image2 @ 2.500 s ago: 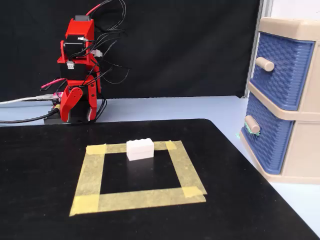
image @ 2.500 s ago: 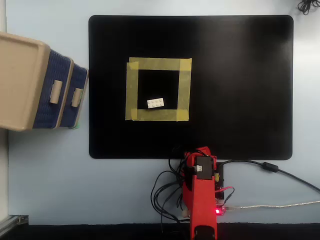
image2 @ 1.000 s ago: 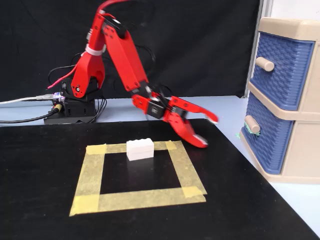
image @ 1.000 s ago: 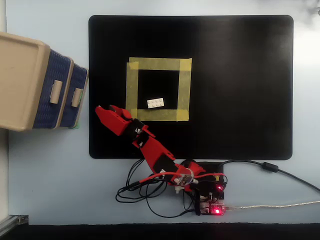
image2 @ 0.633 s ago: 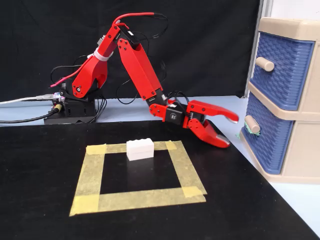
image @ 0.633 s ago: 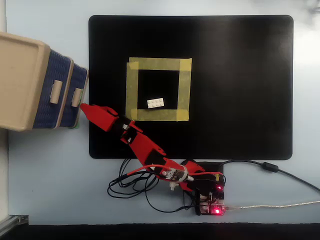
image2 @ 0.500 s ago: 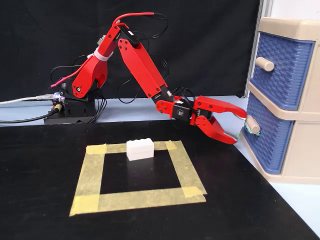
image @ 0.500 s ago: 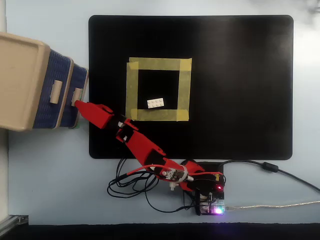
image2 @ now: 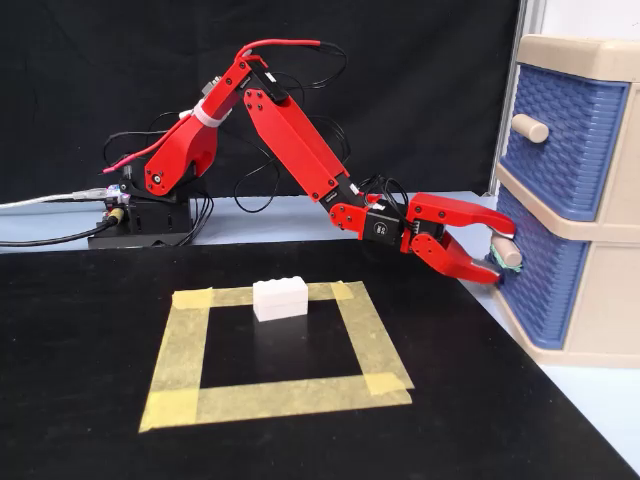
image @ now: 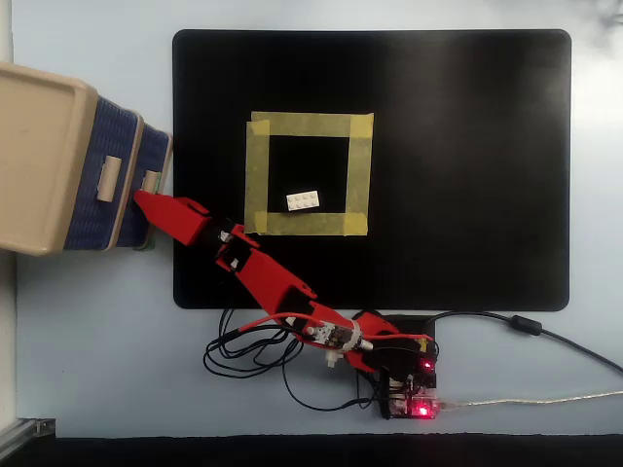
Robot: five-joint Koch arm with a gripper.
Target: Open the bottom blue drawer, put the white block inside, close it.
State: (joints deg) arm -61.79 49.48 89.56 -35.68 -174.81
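Fixed view, no legible writing, jaws (image2: 498, 254) spread around bottom blue drawer (image2: 545, 286) handle.

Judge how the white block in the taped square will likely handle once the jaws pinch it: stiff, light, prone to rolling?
The white block looks like a rigid studded brick, so it probably won't deform. Its flat faces make rolling unlikely. Being small beside the gripper, it is probably light and may skid on the black mat if nudged.
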